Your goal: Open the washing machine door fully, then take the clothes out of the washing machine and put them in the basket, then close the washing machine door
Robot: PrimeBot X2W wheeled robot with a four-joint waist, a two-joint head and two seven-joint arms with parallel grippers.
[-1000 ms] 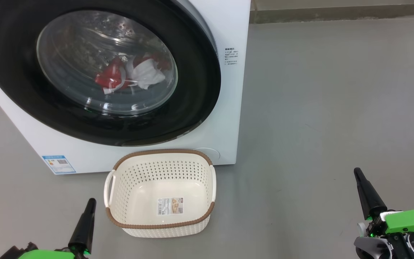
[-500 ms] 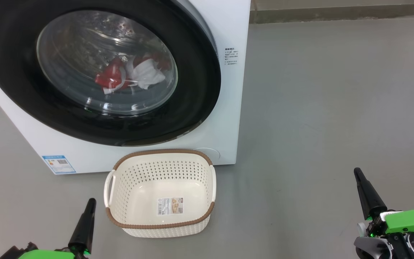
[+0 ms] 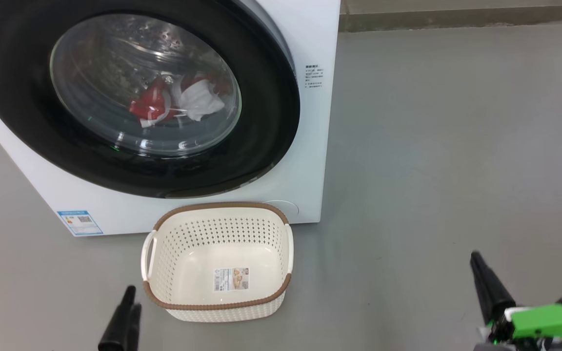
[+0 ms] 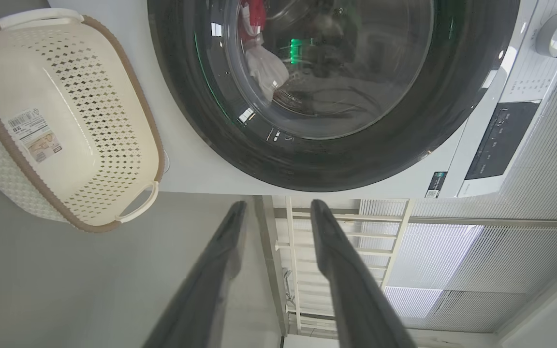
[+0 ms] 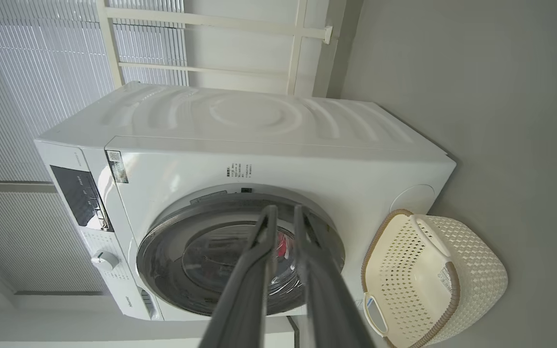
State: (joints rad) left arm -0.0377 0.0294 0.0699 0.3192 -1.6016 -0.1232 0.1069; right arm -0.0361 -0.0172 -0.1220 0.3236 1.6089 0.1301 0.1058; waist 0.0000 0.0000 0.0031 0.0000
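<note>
- Door (image 3: 105, 87): its glossy black rim lies shut against the white front of the washer (image 3: 310, 146). In the head view it sits toward 10 o'clock, cut off at the top and left edges.
- Clothes (image 3: 173, 102): a red and white bundle inside the drum, seen through the door's glass bowl, toward 4 o'clock of the window's centre.
- Basket (image 3: 222, 314): upright on the grey floor (image 3: 432, 146) at 6 o'clock of the door, its far rim just beside the washer's foot. It holds no clothes. A sticker (image 3: 231, 279) lies on its bottom, and white handles stick out at 3 and 9 o'clock.
- A blue label (image 3: 80, 222) is on the washer's lower corner, at 10 o'clock of the basket.
- Left tool (image 4: 278, 205): its two dark fingers are spread with a clear gap and nothing between them. In the head view it is low at 7 o'clock of the basket, near it but apart. Its wrist view looks along the fingers at the washer's door, with the basket at 10 o'clock.
- Right tool (image 5: 283, 212): the fingers are parted by only a narrow slit and pinch nothing. In the head view it is at 4 o'clock, well apart from the basket and the washer, with a green housing behind the one finger seen there. Its wrist view has the fingers pointing at the door, with the basket at 4 o'clock.
- Neither tool touches the door, the basket or the clothes.
- A knob (image 4: 554, 34) and a dark panel (image 4: 496, 140) are on the washer's upper front.
</note>
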